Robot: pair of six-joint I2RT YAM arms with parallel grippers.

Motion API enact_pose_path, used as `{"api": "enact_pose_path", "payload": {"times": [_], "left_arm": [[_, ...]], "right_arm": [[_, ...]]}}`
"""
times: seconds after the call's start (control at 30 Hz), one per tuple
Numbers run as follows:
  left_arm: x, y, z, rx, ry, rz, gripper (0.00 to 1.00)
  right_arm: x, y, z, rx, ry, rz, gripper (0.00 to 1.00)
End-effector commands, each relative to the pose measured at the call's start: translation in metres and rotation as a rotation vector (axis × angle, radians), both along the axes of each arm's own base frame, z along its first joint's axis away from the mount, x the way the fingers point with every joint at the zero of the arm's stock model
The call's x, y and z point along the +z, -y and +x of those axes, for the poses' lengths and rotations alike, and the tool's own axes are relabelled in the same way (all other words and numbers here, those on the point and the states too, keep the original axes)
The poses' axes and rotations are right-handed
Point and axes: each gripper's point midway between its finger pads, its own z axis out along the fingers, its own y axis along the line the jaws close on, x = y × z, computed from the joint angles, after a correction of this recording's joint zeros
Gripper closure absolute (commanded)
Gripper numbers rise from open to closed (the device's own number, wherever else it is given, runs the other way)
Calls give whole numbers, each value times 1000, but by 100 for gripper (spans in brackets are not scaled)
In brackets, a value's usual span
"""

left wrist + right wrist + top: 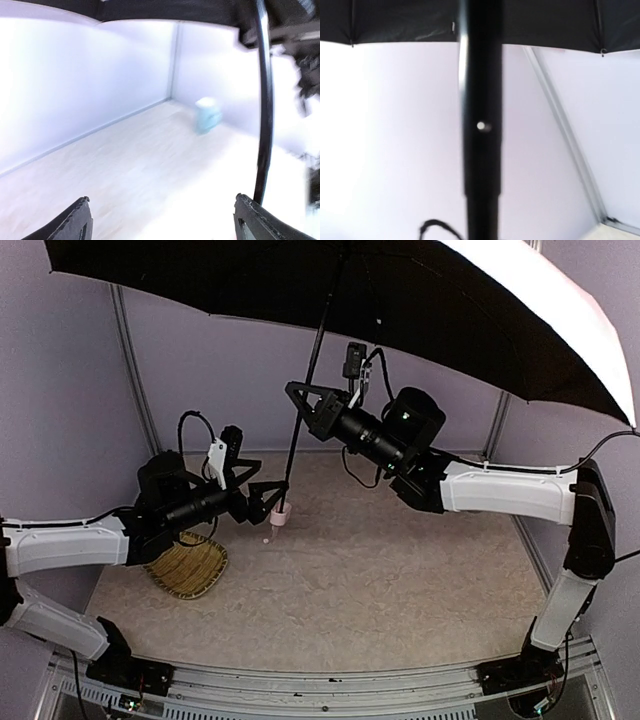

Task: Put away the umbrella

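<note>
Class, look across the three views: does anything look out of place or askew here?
Yes: the umbrella stands fully open overhead, though it is meant to be put away. Its shaft leans rather than standing upright, gripped by the right gripper.

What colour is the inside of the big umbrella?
The umbrella is black inside; the top external view shows it best.

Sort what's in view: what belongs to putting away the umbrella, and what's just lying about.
Job:
umbrella, open
right gripper, shut on its shaft
left gripper, open beside the handle

Lying about:
straw tray
pale-blue thing, too blurred to name
</note>
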Motion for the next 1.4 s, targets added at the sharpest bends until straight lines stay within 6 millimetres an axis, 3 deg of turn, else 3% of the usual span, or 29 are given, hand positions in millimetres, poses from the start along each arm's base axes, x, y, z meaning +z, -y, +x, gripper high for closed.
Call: {"api": "enact_pose_path", "payload": {"times": [0.0,0.13,0.4,0.47,0.6,0.67,0.73,0.87,1.03,1.2,1.37], "left_arm": [[57,44,-43,-332,36,-170,3],[67,53,-46,-388,39,-183,3],[74,58,-76,-558,104,-136,3],[72,50,-76,-553,127,-100,3],[69,15,-51,-455,84,-111,2],[72,8,-49,-466,68,-126,2],[74,13,-57,-501,81,-129,2],[73,44,-78,-584,113,-115,1],[70,50,-43,-465,25,-175,3],[65,72,-37,-523,-47,-172,15],[60,85,-38,-560,-74,-172,51]], "right_arm": [[36,10,-25,61,89,103,100],[41,10,-38,110,141,84,100],[45,14,-50,154,192,76,100],[46,20,-48,161,190,81,100],[46,28,-47,159,210,35,100],[42,28,-46,147,219,12,100],[40,26,-45,148,220,4,100],[36,22,-45,166,213,6,100],[31,18,-48,202,197,8,100],[23,18,-48,219,171,20,100],[18,17,-51,244,156,26,100]]}}
